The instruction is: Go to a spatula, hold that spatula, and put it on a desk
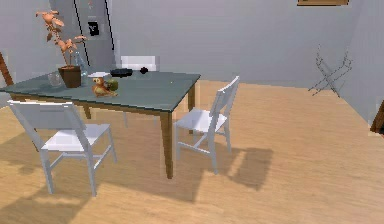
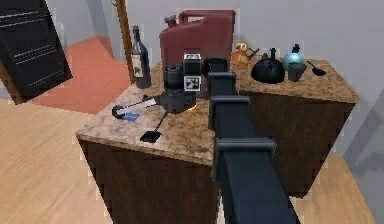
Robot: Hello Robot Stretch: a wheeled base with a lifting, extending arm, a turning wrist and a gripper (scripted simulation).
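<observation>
Dark square arm bar [image 2: 238, 150] reaches over the speckled brown stone desk [image 2: 115, 135], its end effector [image 2: 130, 107] at a small blue-and-white thing [image 2: 127, 116] lying there; whether it holds anything cannot be told. Beyond stand a dark glass bottle [image 2: 140, 58] and a black kettle [image 2: 267, 68]. Whether the thin dark utensil [image 2: 318, 69] near the kettle is the spatula cannot be told.

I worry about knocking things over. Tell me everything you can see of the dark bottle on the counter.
The dark bottle stands upright near the far left corner of the speckled brown countertop. It looks like dark glass, with a slim neck, a wider body and a pale label. A red container stands to its right; whether they touch is unclear.
</observation>
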